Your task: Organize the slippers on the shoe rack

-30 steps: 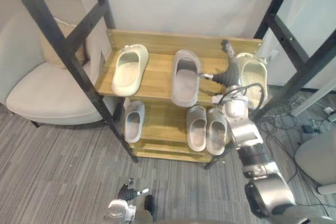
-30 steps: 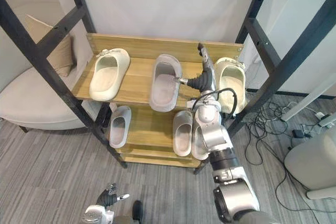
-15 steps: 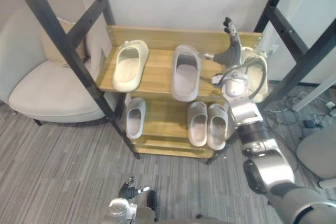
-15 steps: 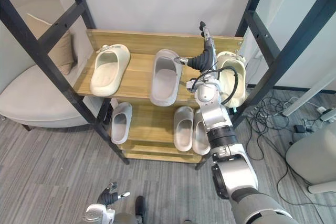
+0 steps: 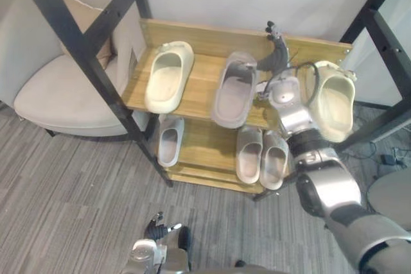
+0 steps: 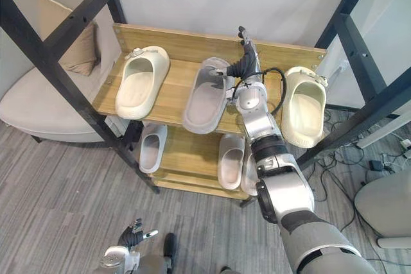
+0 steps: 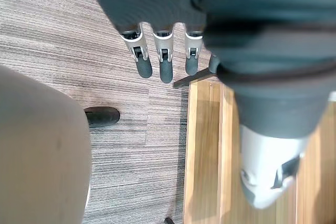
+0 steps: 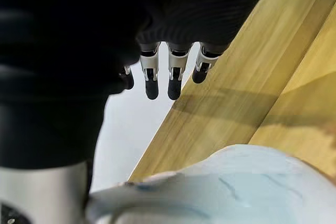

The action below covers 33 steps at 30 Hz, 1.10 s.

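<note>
Right hand (image 6: pixel 243 63), upper centre, fingers straight, empty, by grey slipper (image 6: pixel 205 97) on shoe rack (image 6: pixel 173 40). 2 cream slippers (image 6: pixel 138 83) sit well apart: pairing likely remains. Left hand (image 6: pixel 131 235) slack, bottom.

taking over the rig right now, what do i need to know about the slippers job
Right hand: open, fingers straight, beside the far end of the grey slipper, by the back board of the shoe rack, holding nothing.
Left hand: open, idle, low over the floor.
Top shelf: cream slipper left, grey middle, second cream slipper overhanging at the right end.
Lower shelf: single slipper left, pair right.
Likely left: bring the cream slippers together.
</note>
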Tool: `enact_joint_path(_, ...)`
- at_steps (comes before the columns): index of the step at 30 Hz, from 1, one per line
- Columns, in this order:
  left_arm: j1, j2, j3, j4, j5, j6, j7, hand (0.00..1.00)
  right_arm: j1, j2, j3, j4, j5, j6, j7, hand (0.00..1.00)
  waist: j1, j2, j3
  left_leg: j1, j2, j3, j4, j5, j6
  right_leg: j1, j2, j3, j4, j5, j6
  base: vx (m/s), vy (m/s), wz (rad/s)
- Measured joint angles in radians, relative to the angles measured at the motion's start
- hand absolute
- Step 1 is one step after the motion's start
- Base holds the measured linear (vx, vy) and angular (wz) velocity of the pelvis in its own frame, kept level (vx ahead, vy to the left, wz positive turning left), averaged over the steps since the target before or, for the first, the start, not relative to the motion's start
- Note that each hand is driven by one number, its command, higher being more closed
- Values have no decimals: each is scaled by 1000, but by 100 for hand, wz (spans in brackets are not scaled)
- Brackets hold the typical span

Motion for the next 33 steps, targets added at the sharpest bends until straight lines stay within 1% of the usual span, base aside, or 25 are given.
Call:
enact_joint_path(4,-6,0,0,-5,-7,-6,0,0,-8,3,37,43,-1,1,16,0,10,0,16,0,3,-2,-5,-4,-3,-2,3,-7,4,0,-2,-116,1,-2)
enact_joint_path(5,-12,1,0,-5,-8,-8,0,0,-13,5,56,53,-1,1,26,0,11,1,26,-3,4,-3,-5,-10,-12,-5,4,-8,3,0,-2,-167,-7,-7)
enact_joint_path(7,-14,1,0,-5,-8,-8,0,0,-14,20,68,63,-1,1,32,0,12,1,31,-10,4,-3,-5,-12,-9,-13,4,-12,2,-5,-10,-124,-13,-5)
enact_joint_path(8,-16,1,0,-5,-8,-8,0,0,-14,28,80,75,-3,1,37,0,12,0,31,-17,2,-5,-5,-12,-9,-17,3,-20,0,-14,-14,-89,-24,-1)
enact_joint_path(9,-18,4,0,-6,-11,-8,0,0,-15,29,88,74,-5,0,37,0,12,-7,35,-20,-6,-5,-5,-12,-9,-19,-5,-22,0,-34,-14,-90,-40,3)
enact_joint_path(10,-22,5,0,-4,-17,-7,1,0,-19,31,89,73,-6,-6,38,0,11,-7,42,-20,-9,-6,-5,-10,-12,-18,-8,-25,2,-54,-10,-65,-36,5)
enact_joint_path(11,-22,5,0,-4,-20,-6,1,0,-19,30,91,73,-8,-6,39,0,10,-7,42,-20,-9,-6,-5,-10,-12,-20,-8,-27,3,-60,-15,-80,-27,5)
enact_joint_path(13,-22,7,0,-3,-27,-6,2,0,-19,31,98,73,-30,-7,47,0,11,-10,43,-18,-5,-4,-5,3,-12,-25,-4,-28,3,-78,-3,-42,-12,0)
enact_joint_path(14,-23,8,-1,-2,-27,-6,2,0,-19,31,98,73,-40,-9,47,0,11,-12,44,-19,-5,-4,-5,3,-12,-24,-4,-28,3,-79,-3,51,-20,1)
enact_joint_path(15,-27,9,0,3,-27,-6,2,0,-19,31,98,73,-45,-17,47,100,11,-15,45,-19,-7,-4,-4,8,-16,-24,-5,-27,4,-71,-3,68,-21,2)
enact_joint_path(17,-28,9,0,7,-27,-6,3,0,-21,34,98,70,-53,-28,47,100,12,-17,43,-17,-10,-5,-4,12,-10,-15,-8,-26,4,-64,-1,123,-10,-4)
enact_joint_path(20,-32,13,-2,15,-28,-6,3,0,-29,36,98,69,-82,-31,45,100,10,-25,43,-15,-16,0,-4,12,-10,-14,-10,-24,4,-60,2,74,5,-3)
enact_joint_path(21,-34,16,-3,15,-28,-6,3,0,-37,35,98,73,-82,-31,45,100,10,-29,45,-14,-11,0,-4,12,-10,-13,-8,-24,4,-59,0,0,0,0)
enact_joint_path(25,-34,17,-3,15,-30,-7,3,0,-48,37,98,81,-79,-24,46,100,10,-30,46,-13,1,0,-5,11,-12,-14,3,-25,6,-49,-7,-27,-9,0)
enact_joint_path(29,-34,20,-9,16,-46,-7,3,0,-45,43,107,82,-47,-24,46,100,11,-30,47,-10,14,-3,-5,-2,-30,-14,13,-26,11,-45,-13,-58,-8,-3)
enact_joint_path(33,-34,20,-8,16,-47,-7,2,0,-34,44,109,75,-15,-27,45,100,11,-30,47,-10,20,-6,-5,-7,-25,-14,19,-27,11,-44,-15,-44,-3,1)
